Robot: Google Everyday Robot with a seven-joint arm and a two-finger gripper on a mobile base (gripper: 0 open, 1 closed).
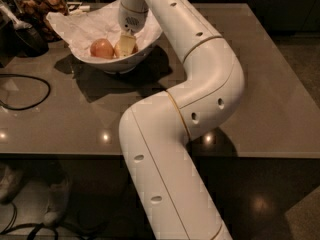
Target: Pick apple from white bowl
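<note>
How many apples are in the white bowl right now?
2. One apple lies at the end effector, the other lies left of centre in the white bowl, on crumpled paper. The end effector is down in the bowl just right of it and may hide more.

The light is dim and comes from above; small lamp glints dot the table (280, 84); my pale arm (210, 84) glows brightest; my gripper (126, 44) hangs inside the white bowl (120, 64), whose dark shadow falls toward me.
</note>
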